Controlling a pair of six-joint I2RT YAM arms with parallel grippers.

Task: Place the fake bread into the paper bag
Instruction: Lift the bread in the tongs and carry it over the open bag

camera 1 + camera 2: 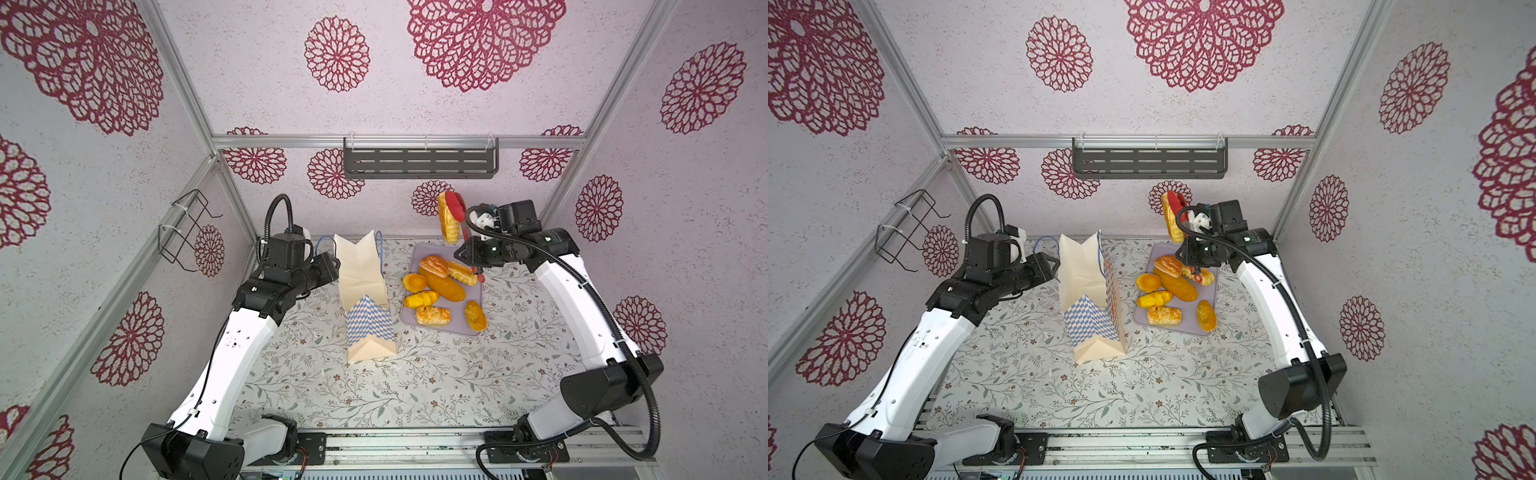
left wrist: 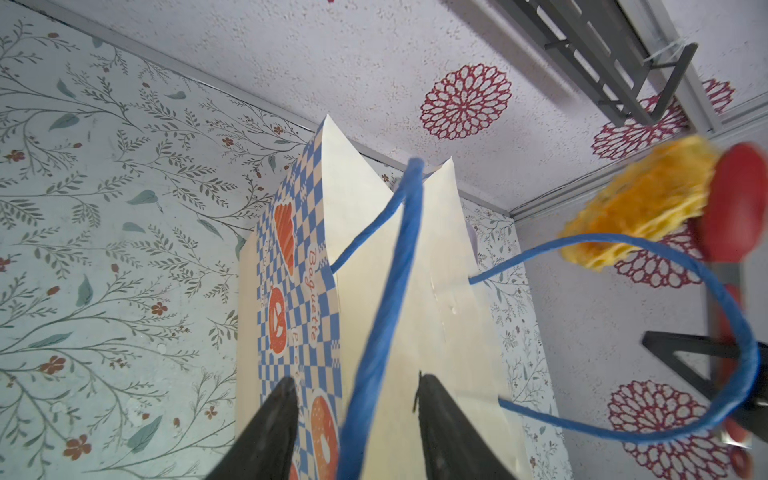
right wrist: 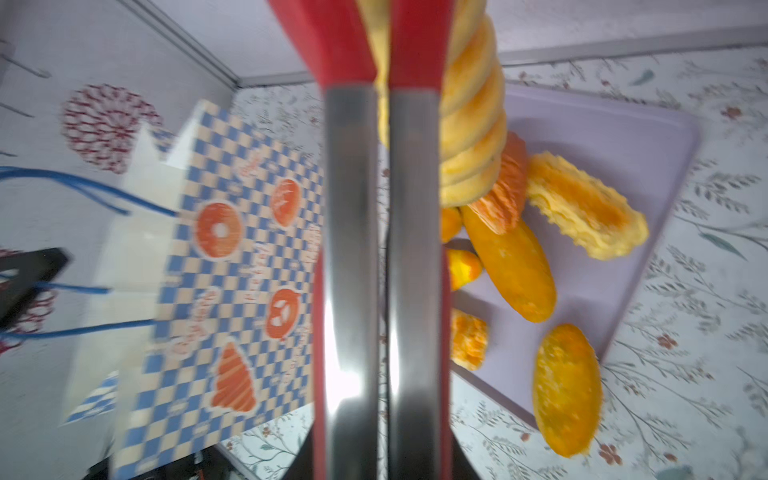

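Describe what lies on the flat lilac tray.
Seven glossy golden toy breads lie on the flat lilac tray. In both top views the right end effector, gripping red-tipped steel tongs, covers its far corner.

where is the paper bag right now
In both top views the paper bag stands upright mid-table, between the left claw and the lilac tray.

You have eight pieces of fake bread (image 1: 442,284): seven on the single lilac tray (image 1: 457,322), one in the single pair of red tongs (image 1: 456,203). One paper bag (image 1: 361,270), at the tray's nine o'clock.
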